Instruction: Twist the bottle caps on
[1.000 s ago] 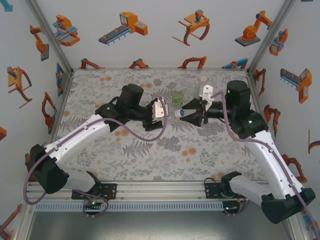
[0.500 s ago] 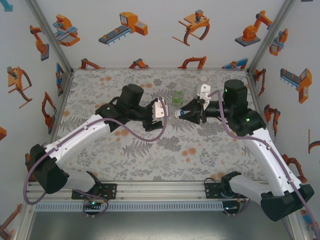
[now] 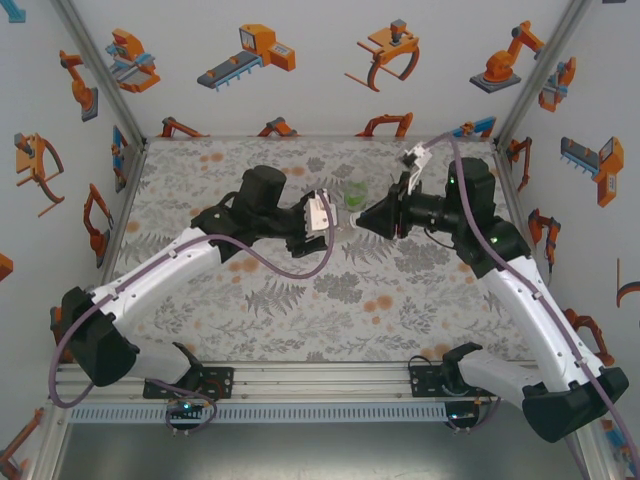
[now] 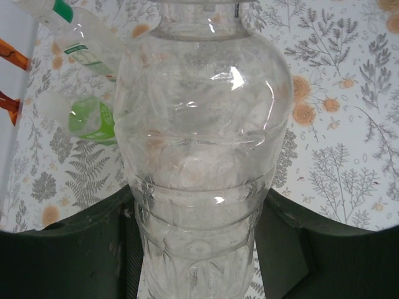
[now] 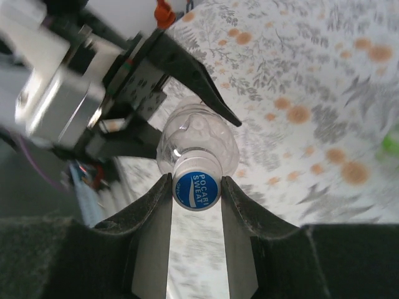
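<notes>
Step in hand, as judged: screwing the blue cap (image 5: 196,190) onto the clear bottle (image 4: 199,156). The bottle is held roughly level above the middle of the table (image 3: 300,320), clamped at its ribbed waist between the jaws of the left gripper (image 4: 199,249). The cap is seated on the neck and pinched between the narrow-set jaws of the right gripper (image 5: 197,180), one finger touching each side. Whether the threads are engaged cannot be told. For a clean turn, the right wrist's axis is best kept in line with the neck, a light push along that axis is advised, and the cap should be released and re-gripped between turns rather than dragged askew. The left grip must be firm enough that the bottle is not spun with the cap, yet the wall looks thin and is expected to buckle if squeezed hard. Bottle: glossy transparent plastic, rounded shoulder, horizontal ribs below. Cap: small, round, rigid-looking, white lettering on blue. Fingers: dark and matte, with equally dark inner faces. Table cover: printed with grey ferns and orange flowers. A green bottle (image 4: 87,118) and a slim labelled bottle (image 4: 93,47) are noted on the table beyond; whether these are capped cannot be told.
</notes>
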Controlling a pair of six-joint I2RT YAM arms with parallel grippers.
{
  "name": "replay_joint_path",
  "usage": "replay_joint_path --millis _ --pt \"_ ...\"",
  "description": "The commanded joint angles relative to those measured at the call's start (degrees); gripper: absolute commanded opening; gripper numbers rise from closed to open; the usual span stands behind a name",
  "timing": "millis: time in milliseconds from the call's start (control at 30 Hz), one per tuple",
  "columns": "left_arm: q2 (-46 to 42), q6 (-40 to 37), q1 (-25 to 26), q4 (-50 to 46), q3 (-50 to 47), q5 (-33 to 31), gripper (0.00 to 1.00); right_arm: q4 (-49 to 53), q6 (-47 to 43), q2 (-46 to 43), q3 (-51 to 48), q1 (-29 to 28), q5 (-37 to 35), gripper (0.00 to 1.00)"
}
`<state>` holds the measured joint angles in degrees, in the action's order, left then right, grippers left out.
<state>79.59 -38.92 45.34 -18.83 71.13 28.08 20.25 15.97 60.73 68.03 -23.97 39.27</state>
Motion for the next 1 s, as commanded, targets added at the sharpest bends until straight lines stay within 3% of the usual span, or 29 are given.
replay_joint_path --millis 0,133,267,400,533,600,833,967 --pt "1.7 0.5 -0.6 3.9 1.9 -1.9 0.00 2.7 31.6 0.0 -0.2 -0.4 -9.7 0.00" --pt "3.5 0.3 -0.6 4.3 3.2 -1.3 0.00 18.0 51.4 2.1 3.1 -0.4 -13.1 0.00" --pt "4.7 0.4 -0.6 4.2 3.8 -0.8 0.00 21.5 59.9 3.3 2.6 -0.4 -11.7 0.00" --pt "5.0 0.5 -0.6 4.0 3.9 -0.3 0.00 24.5 57.7 3.3 4.2 -0.4 -15.7 0.01" --pt "4.9 0.3 -0.6 3.3 3.9 0.6 0.00 24.3 56.9 3.7 5.7 -0.4 -16.9 0.09" --pt "4.8 0.3 -0.6 3.1 3.8 1.1 0.00 23.5 56.9 4.0 6.3 -0.4 -16.9 0.17" --pt "3.7 0.3 -0.6 2.7 3.4 1.5 0.00 28.2 43.7 5.5 15.4 -0.4 -18.7 0.50" --pt "3.1 0.3 -0.6 2.3 3.4 1.5 0.00 28.5 38.6 4.1 17.8 -0.4 -21.2 0.59"
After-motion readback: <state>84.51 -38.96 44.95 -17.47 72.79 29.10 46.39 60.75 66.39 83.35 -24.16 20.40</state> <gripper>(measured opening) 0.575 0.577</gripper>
